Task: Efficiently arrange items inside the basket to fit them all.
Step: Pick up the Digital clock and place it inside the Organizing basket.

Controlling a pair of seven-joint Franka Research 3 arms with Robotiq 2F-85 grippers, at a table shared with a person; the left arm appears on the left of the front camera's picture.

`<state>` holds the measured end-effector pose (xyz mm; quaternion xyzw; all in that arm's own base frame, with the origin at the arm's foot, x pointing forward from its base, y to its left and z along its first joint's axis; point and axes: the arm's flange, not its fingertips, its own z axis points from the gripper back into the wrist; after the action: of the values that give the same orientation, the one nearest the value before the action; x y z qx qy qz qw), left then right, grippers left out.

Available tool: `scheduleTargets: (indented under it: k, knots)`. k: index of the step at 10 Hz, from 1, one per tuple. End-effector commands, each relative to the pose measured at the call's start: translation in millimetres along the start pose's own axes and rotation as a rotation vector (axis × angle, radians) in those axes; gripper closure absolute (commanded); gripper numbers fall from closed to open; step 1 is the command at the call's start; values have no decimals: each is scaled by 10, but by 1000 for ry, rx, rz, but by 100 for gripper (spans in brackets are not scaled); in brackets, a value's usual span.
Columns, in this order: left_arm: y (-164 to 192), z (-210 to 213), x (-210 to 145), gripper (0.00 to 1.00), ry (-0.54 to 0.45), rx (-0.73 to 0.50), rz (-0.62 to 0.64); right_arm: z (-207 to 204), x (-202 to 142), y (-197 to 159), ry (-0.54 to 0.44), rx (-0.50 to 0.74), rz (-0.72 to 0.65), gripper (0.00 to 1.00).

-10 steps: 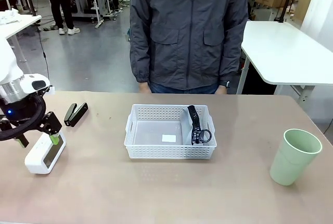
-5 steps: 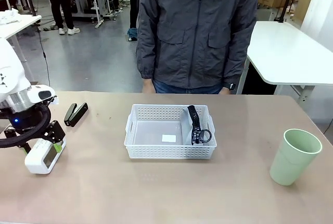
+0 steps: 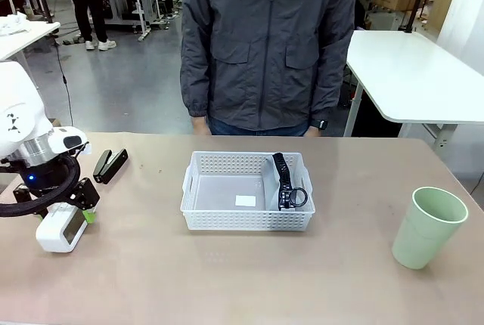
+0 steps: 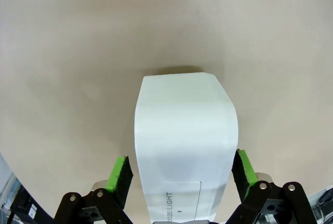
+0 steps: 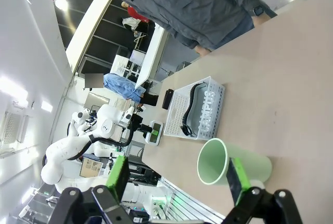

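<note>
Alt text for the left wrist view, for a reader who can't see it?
A white boxy device lies on the tan table, straddled by the left gripper, whose green pads sit at its two long sides; whether they press on it is unclear. Small print at its near end partly reads "LIGHT".
</note>
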<state>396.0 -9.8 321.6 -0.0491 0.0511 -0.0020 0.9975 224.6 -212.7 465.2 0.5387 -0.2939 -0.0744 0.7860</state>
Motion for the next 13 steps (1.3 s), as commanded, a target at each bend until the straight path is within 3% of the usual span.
scheduleTargets:
  k: [1, 2, 3, 4, 6, 7, 8, 10, 12, 13]
  knots:
    - [20, -85, -117, 10, -20, 26, -9, 0, 31, 5, -13, 15, 27, 0]
    - [22, -89, -114, 58, -20, 28, -13, 0, 31, 5, -13, 15, 27, 0]
    - [24, -92, -110, 68, -18, 28, -10, 0, 31, 5, -13, 15, 27, 0]
    - [26, -88, -107, 100, -18, 27, -7, 0, 31, 5, -13, 15, 27, 0]
    - [37, -77, -109, 100, -20, 32, 8, 0, 31, 5, -13, 15, 27, 0]
    - [50, -54, -114, 94, -27, 32, 19, 0, 31, 5, -13, 15, 27, 0]
    - [72, -32, -116, 100, -31, 40, 32, 0, 31, 5, -13, 15, 27, 0]
    - [108, 118, -149, 100, -26, 11, 31, 0, 31, 5, -13, 15, 27, 0]
    - [172, 610, -268, 100, -26, 4, 70, 0, 31, 5, -13, 15, 27, 0]
    - [220, 983, -420, 100, -62, -81, 30, 0, 31, 5, -13, 15, 27, 0]
